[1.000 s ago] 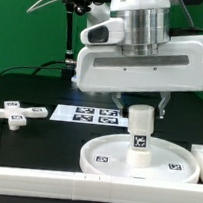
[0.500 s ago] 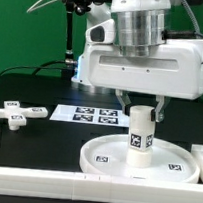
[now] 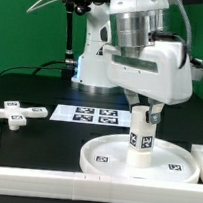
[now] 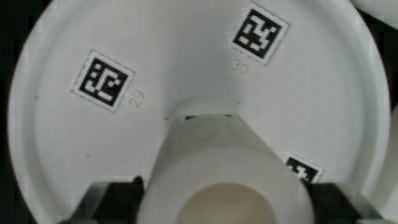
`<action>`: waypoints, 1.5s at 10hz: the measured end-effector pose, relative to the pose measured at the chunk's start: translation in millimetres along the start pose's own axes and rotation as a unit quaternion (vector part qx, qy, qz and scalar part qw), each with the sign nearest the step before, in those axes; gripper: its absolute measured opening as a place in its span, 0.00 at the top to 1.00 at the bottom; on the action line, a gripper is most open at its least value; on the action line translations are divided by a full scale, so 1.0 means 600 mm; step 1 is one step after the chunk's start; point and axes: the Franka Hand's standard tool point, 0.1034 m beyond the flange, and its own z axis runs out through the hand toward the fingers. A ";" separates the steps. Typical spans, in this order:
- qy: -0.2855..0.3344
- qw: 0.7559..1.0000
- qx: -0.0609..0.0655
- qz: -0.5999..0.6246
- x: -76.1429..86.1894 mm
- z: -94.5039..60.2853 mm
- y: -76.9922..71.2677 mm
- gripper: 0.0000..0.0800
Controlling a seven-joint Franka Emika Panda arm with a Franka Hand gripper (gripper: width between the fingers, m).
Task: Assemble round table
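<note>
**Exterior view.** The arm reaches down from above over the dark surface (image 3: 40,89). Its tool (image 3: 142,109) sits at the top of the short cylindrical leg (image 3: 138,135), with one dark finger on each side of the leg's upper end. The leg stands upright near the centre of the large rimmed round disc (image 3: 102,156), its base resting on the disc's floor and a square tag on its side facing the camera. The disc lies flat on the surface towards the exterior view's right. The cross-shaped foot piece (image 3: 13,112) lies flat on the surface, well apart from the disc, towards the exterior view's left. The marker board (image 3: 88,114) lies between the foot piece and the disc, farther back. A long white block (image 3: 32,173) runs along the near edge, just in front of the disc. A second block (image 3: 200,155) stands just beside the disc's rim at the exterior view's right.

**Wrist view.** The camera looks down the leg (image 4: 214,150) onto the floor of the disc (image 4: 169,45), where two square tags (image 4: 103,80) (image 4: 262,32) show clearly and a third is partly hidden by the leg. The dark fingers (image 4: 121,195) lie against opposite sides of the leg, so the tool (image 4: 210,188) is closed in a grip on the leg.
</note>
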 end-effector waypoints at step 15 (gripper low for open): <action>-0.019 0.961 -0.002 -0.278 -0.007 0.002 -0.001 0.19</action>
